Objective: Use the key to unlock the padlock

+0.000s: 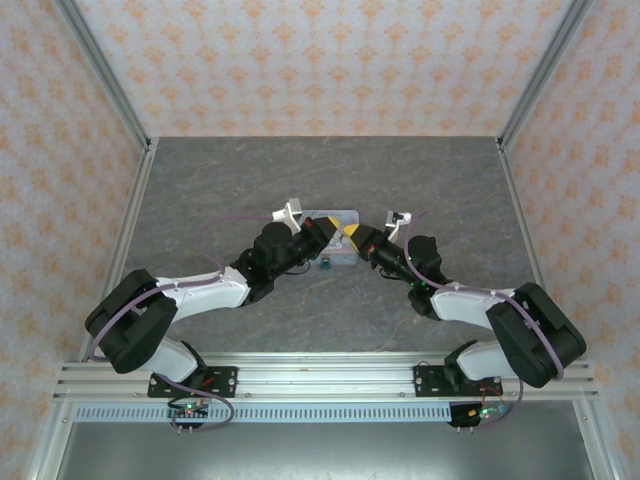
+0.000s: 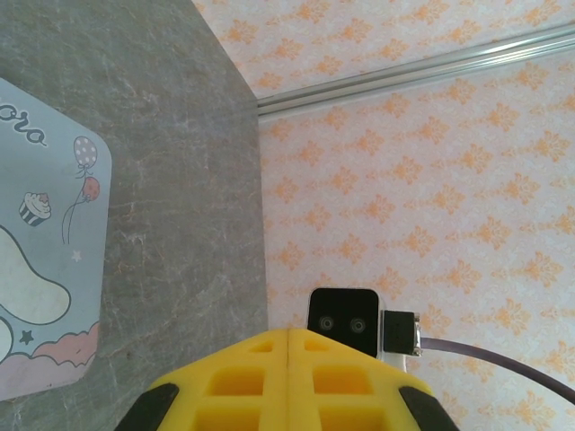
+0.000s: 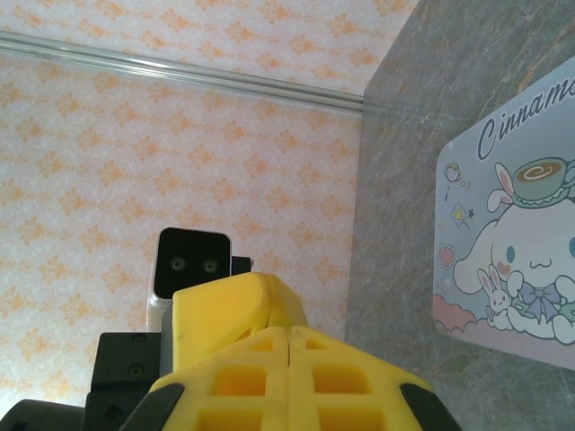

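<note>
Padlock (image 1: pixel 326 265), a tiny teal speck, lies on the grey worktop (image 1: pixel 250 180) just at the near edge of the pastel-blue tin (image 3: pixel 512 242), touching it or nearly so; the top view is too coarse to tell which.

Both arms reach inward and meet above the tin. The left gripper (image 2: pixel 287 334) has its yellow fingers (image 2: pixel 234 382) pressed flat together, with only a thin seam between them. The right gripper (image 3: pixel 289 330) is closed the same way, pad against pad. Whether anything thin is pinched in either seam cannot be told.

The two grippers point at each other, tips close together. From the right wrist, the left gripper's yellow finger sits just beyond the right one's tips, with the left wrist camera (image 3: pixel 193 265) behind it. From the left wrist, the right wrist camera (image 2: pixel 341 321) shows just past the closed tips.

In the top view the padlock sits on the near side of the meeting grippers, below them and slightly toward the left arm, and neither gripper touches it.

The tin lies flat with its cartoon-dog lid facing up; its inside cannot be seen.
</note>
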